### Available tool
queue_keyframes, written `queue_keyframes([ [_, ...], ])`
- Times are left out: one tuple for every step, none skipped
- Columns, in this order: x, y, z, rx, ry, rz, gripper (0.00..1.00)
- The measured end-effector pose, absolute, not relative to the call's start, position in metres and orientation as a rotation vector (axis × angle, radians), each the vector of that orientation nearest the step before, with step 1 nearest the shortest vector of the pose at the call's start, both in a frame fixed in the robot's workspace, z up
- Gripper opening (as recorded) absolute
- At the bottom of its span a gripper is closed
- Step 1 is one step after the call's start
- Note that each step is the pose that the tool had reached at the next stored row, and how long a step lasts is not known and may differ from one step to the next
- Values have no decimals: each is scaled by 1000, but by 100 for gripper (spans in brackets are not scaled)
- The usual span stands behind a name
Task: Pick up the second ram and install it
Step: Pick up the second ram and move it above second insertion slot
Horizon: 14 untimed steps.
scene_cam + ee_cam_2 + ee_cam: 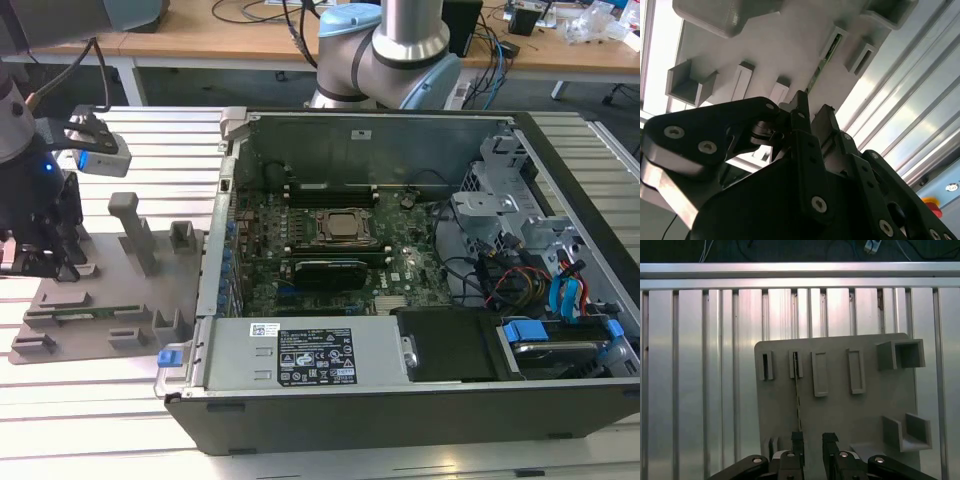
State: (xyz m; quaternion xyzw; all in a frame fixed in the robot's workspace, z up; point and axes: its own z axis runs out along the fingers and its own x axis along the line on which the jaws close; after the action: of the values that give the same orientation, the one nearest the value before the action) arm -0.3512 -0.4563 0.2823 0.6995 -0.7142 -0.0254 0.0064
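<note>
Black fingers (798, 442) of end effector (813, 437) sit closest in both wrist views, apart w/ a narrow gap btwn them, nothing clamped. Second ram (797, 395) stands on edge in grey fixture plate (865, 405), below end effector & running straight ahead of it, far end seated in a slot block (796, 365). In first wrist view its thin line meets one finger rather than the gap, so alignment looks a bit off, tho camera angle may exaggerate. My read: for a good grasp, centre gap over stick's top edge, one finger per flat face, descend plumb w/o twist so it lifts clean from the slots. Edges: neighbouring slot blocks flank the stick's far end closely; taller upright blocks (900, 355) stand further off to one side. Room: bare slatted tabletop (690, 365) surrounds plate, its end rail (800, 275) well ahead; open computer case (400, 410) sits well off to exterior view's right of end effector.
</note>
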Motion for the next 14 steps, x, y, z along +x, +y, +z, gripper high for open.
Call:
queue_keyframes([
  [-351,-456,281,2189,-2235,-79,30],
  [-351,-456,280,2189,-2235,-79,30],
  [-351,-456,279,2189,-2235,-79,30],
  [-351,-456,278,2189,-2235,-79,30],
  [-351,-456,277,2189,-2235,-79,30],
  [-351,-456,276,2189,-2235,-79,30],
  [-351,-456,275,2189,-2235,-79,30],
  [-351,-456,274,2189,-2234,-79,30],
  [-351,-456,273,2189,-2235,-79,30],
  [-351,-456,272,2189,-2234,-79,30],
  [-351,-456,271,2189,-2234,-79,30],
  [-351,-456,269,2189,-2234,-79,30],
  [-351,-456,268,2189,-2234,-79,30],
  [-351,-456,267,2189,-2234,-79,30],
])
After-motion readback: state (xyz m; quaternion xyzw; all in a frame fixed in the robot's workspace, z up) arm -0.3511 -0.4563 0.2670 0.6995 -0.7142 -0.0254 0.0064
